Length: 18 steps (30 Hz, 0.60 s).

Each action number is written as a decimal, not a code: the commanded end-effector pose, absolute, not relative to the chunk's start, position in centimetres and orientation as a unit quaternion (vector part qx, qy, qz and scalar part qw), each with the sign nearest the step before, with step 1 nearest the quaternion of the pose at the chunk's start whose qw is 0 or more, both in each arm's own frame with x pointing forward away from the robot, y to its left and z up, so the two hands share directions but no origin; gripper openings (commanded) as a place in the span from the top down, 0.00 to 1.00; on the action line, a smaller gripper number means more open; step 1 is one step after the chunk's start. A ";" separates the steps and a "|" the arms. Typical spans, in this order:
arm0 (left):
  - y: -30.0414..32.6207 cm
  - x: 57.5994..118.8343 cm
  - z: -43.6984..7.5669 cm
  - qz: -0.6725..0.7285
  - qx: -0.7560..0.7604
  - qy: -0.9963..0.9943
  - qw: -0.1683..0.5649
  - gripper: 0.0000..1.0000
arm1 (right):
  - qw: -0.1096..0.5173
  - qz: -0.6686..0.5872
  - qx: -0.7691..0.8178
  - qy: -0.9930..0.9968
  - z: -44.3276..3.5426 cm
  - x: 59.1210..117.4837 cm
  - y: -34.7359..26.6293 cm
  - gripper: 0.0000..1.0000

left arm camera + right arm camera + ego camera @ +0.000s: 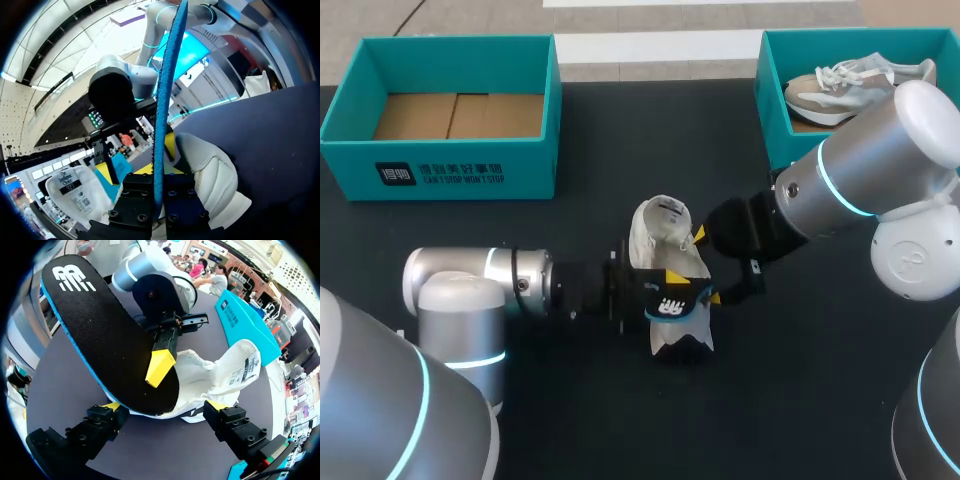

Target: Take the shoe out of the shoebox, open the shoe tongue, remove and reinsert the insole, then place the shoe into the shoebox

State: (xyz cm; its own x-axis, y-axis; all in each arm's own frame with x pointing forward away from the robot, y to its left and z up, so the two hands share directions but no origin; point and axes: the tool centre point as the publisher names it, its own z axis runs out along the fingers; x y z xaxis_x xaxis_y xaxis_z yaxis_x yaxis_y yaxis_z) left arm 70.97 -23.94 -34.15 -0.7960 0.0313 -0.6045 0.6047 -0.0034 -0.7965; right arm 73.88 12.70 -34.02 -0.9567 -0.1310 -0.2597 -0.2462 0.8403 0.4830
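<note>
Black-topped insole point(100, 330), clamped in the left gripper point(665, 300), dips to the opening of the white shoe point(660, 235) mid-table while the right gripper point(165, 405) pinches that shoe's sides: the insole step, I judge, next needing a flat slide inside

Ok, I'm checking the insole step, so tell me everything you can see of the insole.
The insole has a black, fine-textured top with a white logo at the end away from the shoe, and a bright blue, foam-like edge. It looks flat and unbent and is held at a slant. Its other end meets the white shoe, but I cannot tell whether it is inside. The left end effector is shut on it, with one yellow fingertip pressing on its top face.
</note>
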 end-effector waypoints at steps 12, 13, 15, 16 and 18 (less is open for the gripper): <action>-24.0 70.4 -31.6 -0.677 0.241 0.657 0.229 0.69 | 0.110 0.264 -0.098 0.953 -34.1 73.8 12.8 0.00; -24.0 70.3 -31.4 -0.677 0.241 0.657 0.230 0.69 | 0.110 0.264 -0.098 0.953 -34.1 73.8 12.8 0.00; -23.9 70.0 -31.0 -0.678 0.242 0.654 0.231 0.70 | 0.110 0.264 -0.098 0.953 -34.1 73.8 12.8 0.00; -23.8 69.9 -30.8 -0.679 0.242 0.653 0.232 0.70 | 0.110 0.264 -0.098 0.953 -34.1 73.8 12.8 0.00; -23.7 69.8 -30.5 -0.680 0.241 0.652 0.233 0.69 | 0.110 0.264 -0.098 0.953 -34.1 73.8 12.8 0.00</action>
State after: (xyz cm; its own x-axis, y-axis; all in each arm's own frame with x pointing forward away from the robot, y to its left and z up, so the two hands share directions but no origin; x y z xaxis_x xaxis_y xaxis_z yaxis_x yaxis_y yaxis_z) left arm 70.30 -24.25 -30.99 -0.7747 0.0045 -0.6323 0.6314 -0.0488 -0.7739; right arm 73.88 12.70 -34.02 -0.9568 -0.1310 -0.2597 -0.2462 0.8403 0.4830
